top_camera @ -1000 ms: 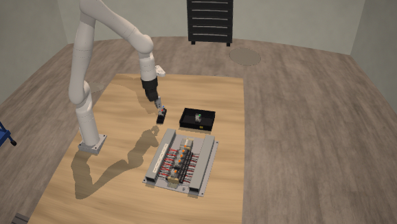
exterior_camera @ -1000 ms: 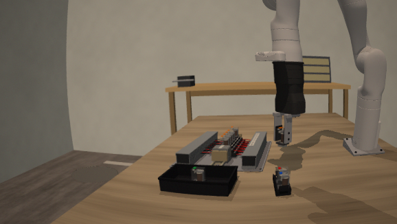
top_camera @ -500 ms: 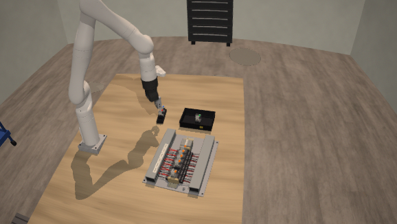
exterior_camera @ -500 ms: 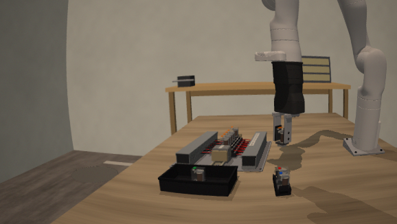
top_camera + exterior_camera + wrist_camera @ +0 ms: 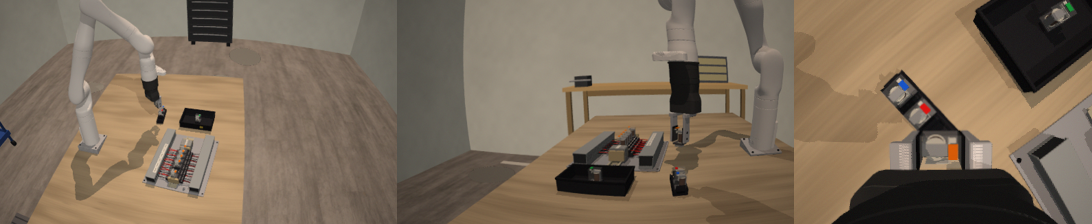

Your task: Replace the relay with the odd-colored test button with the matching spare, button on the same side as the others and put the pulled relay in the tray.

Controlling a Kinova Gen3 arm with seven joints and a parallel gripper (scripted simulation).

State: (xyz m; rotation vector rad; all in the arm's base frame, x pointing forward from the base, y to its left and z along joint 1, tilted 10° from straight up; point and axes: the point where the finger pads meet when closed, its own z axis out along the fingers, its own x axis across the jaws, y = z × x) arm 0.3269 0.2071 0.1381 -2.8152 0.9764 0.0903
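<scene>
Above the table (image 5: 220, 93) (image 5: 582, 206) (image 5: 839, 55), inward from the corner beyond the tray (image 5: 197, 128) (image 5: 593, 187) (image 5: 1004, 60), the orange-buttoned spare (image 5: 160, 110) (image 5: 680, 137) (image 5: 936, 145) is being gripped by the gripper (image 5: 159, 106) (image 5: 680, 134) (image 5: 940, 144); probably light and rigid, it is best being held by its sides, blades free.

Turned slightly about the vertical at the claw (image 5: 159, 104) (image 5: 680, 137) (image 5: 940, 144) over the last second. Now showing a wider gap between the fingers in the exterior view. Swung round with it: orange-button relay (image 5: 680, 137) (image 5: 936, 146), gripped. Also swung: pale wrist housing (image 5: 160, 71) (image 5: 670, 56), looking longer from the exterior side.
</scene>
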